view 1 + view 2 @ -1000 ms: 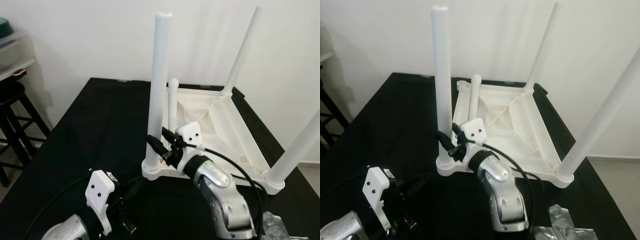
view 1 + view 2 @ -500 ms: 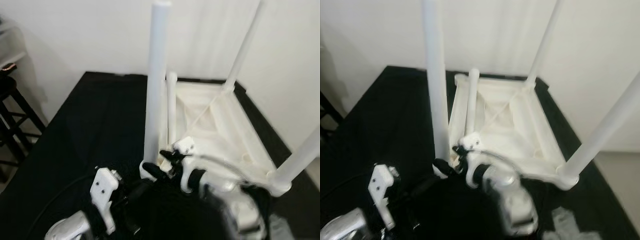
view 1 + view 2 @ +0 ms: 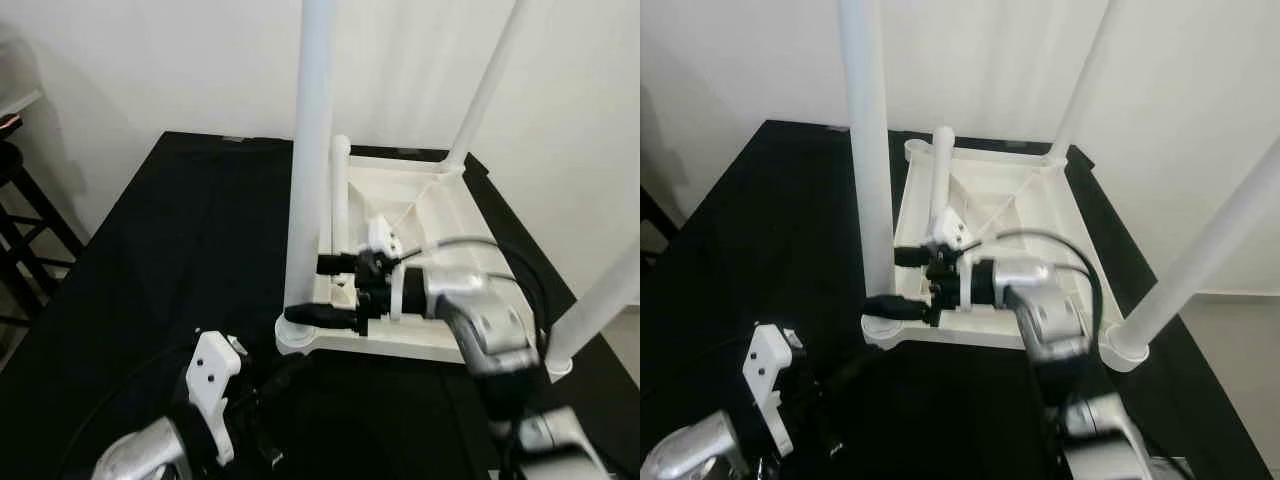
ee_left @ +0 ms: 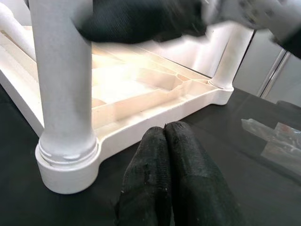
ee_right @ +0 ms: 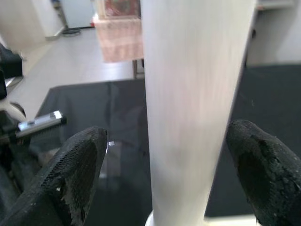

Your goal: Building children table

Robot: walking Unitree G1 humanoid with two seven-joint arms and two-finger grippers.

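Three white legs up, table upside down

Inverted on the black surface [image 3: 170,250]: white children's table [image 3: 440,215], three legs skyward. Right gripper [image 3: 320,290] level at the near-left leg [image 3: 308,170], fingers [image 5: 80,169] spread wide, one either side of the leg, not touching. Left gripper [image 4: 167,155] low beside that leg's corner socket [image 4: 66,160], fingers pressed together, holding nothing. Crumpled clear plastic bag [image 4: 277,141] on the surface nearby.

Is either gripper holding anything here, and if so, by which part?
Nothing is held. The right gripper is open, its fingers either side of the near white plastic table leg, low near its base. The left gripper is shut on nothing.
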